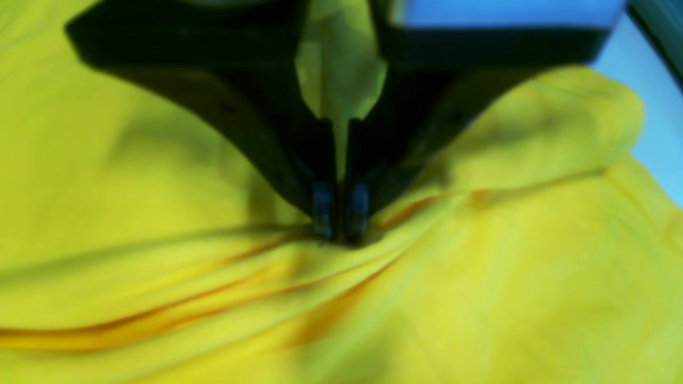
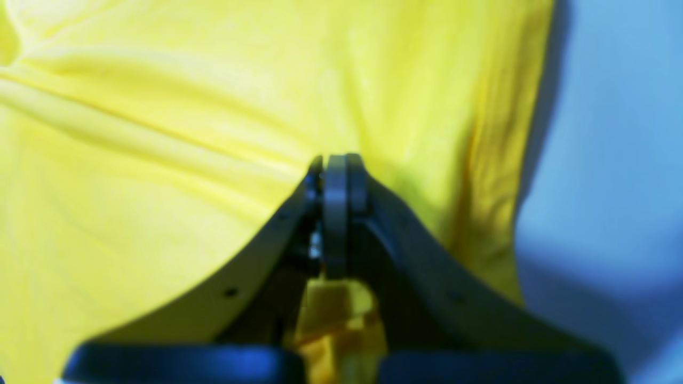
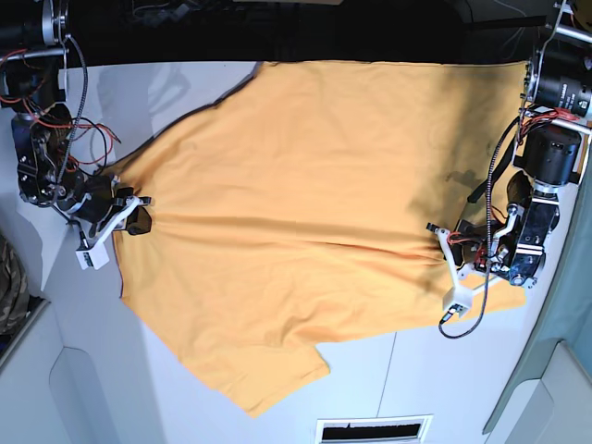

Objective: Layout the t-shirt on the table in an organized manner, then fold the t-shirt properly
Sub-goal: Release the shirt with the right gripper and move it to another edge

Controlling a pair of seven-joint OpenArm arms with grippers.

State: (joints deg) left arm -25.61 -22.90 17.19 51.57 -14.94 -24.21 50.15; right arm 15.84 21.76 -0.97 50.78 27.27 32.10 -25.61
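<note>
The orange-yellow t-shirt (image 3: 314,203) lies spread wide across the white table (image 3: 157,92), with one sleeve pointing toward the near edge. My left gripper (image 3: 440,242) sits on the shirt's right part. In the left wrist view, the left gripper (image 1: 341,224) is shut on a pinched ridge of the t-shirt (image 1: 480,277), and creases radiate from the tips. My right gripper (image 3: 139,219) is at the shirt's left edge. Seen from the right wrist, the right gripper (image 2: 337,170) is shut, the t-shirt (image 2: 160,133) lies beyond it, and yellow cloth shows between the finger bases.
A camouflage cloth (image 3: 11,296) lies at the far left edge of the base view. A vent slot (image 3: 375,430) is set in the table's near edge. Bare table (image 2: 613,160) shows beside the shirt's edge in the right wrist view. Cables hang around both arms.
</note>
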